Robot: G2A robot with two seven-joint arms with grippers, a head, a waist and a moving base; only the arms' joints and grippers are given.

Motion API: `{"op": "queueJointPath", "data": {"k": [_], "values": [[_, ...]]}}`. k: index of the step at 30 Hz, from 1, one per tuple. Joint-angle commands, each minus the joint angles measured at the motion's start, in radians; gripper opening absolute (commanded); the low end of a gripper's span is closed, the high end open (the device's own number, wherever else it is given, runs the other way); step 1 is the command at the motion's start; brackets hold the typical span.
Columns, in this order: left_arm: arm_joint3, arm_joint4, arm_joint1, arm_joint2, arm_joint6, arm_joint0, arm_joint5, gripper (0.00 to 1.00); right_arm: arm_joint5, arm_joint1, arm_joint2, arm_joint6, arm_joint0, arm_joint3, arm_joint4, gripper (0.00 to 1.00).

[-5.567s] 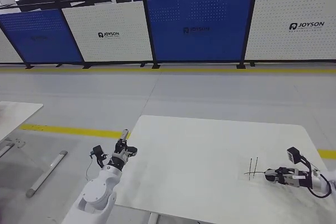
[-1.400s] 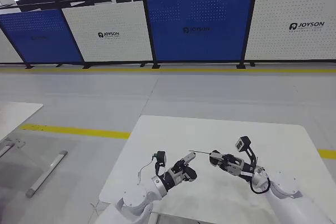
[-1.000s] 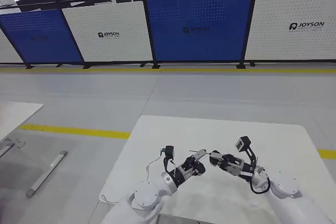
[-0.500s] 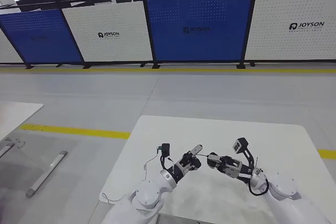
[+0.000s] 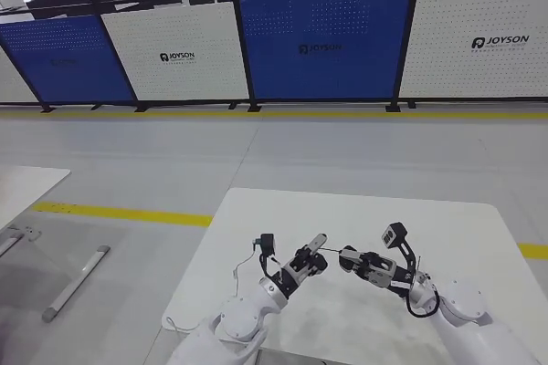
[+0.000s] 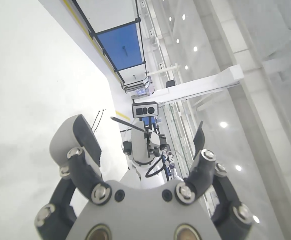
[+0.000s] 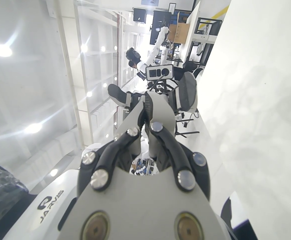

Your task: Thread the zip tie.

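One zip tie (image 6: pixel 125 124) is held pinched in the closed right claw (image 7: pixel 146 99) above the table (image 5: pixel 283 219); the left claw (image 5: pixel 316 253) is spread wide, empty, near its free end. Threading is judged unstarted.

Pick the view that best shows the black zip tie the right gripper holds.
The left wrist view: the thin black zip tie juts out of the shut right gripper, dark against the pale surroundings. The top view gives a faint line ahead of that gripper. The right wrist view sees it nearly end-on.
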Motion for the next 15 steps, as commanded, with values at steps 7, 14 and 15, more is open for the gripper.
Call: {"op": "queueJointPath", "data": {"k": [7,14,15], "values": [[0.007,-0.031,-0.003,0.000,-0.021,0.000,0.014,0.18,0.000,0.000,0.000,0.000,0.000,0.000,0.000,0.00],[0.017,-0.055,-0.005,-0.001,-0.035,-0.004,0.008,0.07,0.000,0.000,0.000,0.000,0.000,0.000,0.000,0.00],[0.017,-0.056,-0.005,-0.002,-0.039,-0.004,0.006,0.07,0.000,0.000,0.000,0.000,0.000,0.000,0.000,0.00]]}}
